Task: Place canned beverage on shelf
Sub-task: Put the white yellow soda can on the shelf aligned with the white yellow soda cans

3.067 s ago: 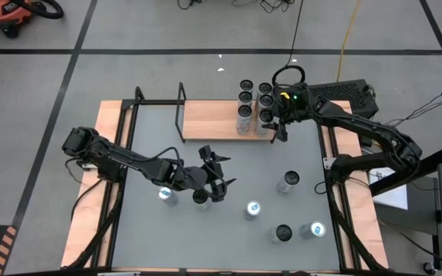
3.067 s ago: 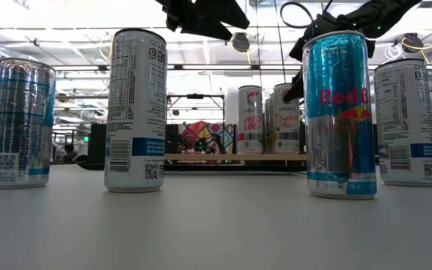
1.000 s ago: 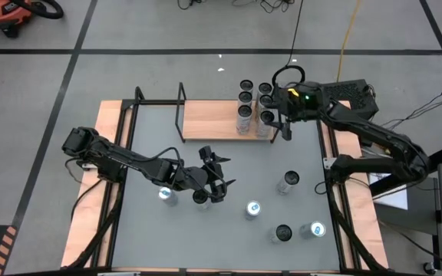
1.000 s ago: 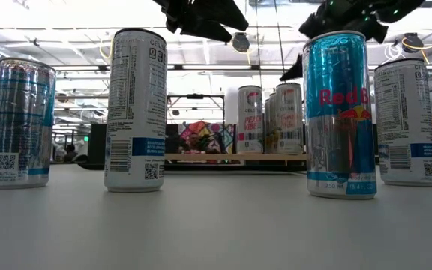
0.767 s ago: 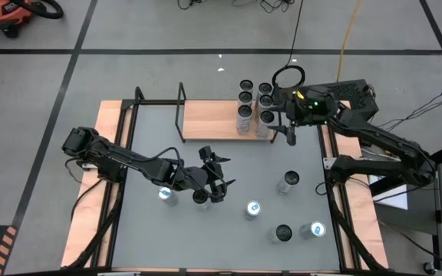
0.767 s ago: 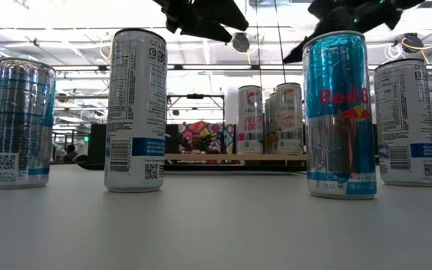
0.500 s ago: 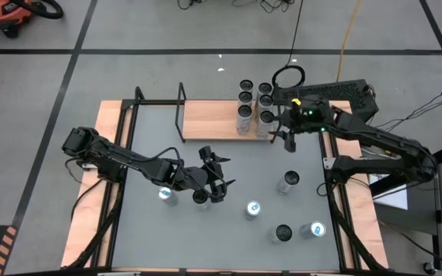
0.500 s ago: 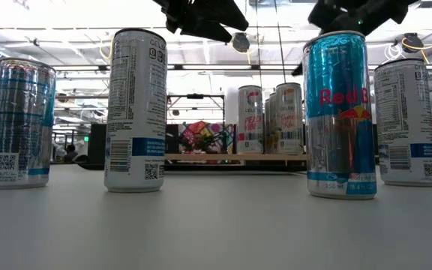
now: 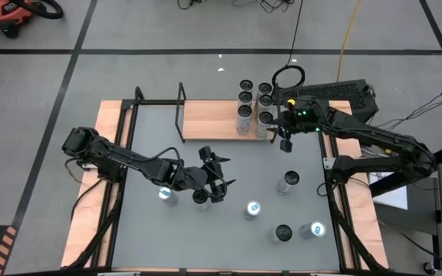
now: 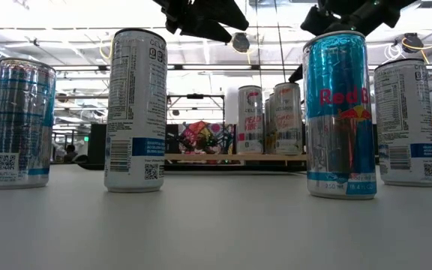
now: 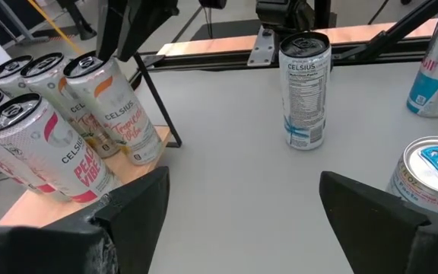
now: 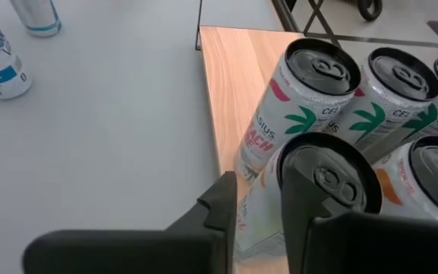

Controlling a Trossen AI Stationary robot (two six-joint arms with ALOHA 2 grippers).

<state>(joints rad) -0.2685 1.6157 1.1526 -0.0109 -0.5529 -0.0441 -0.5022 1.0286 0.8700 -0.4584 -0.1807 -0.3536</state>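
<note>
A robotics lab or workshop: the grey tabletop with wooden edges stands on a bare concrete floor marked with dark tape lines. Cables trail across it, a shop vacuum sits in one corner, and bright strip lights hang over open ceiling beams.

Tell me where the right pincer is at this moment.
In the high view the right pincer hangs at the shelf's right end, just beside the cluster of cans standing there, with nothing between its fingers.
</note>
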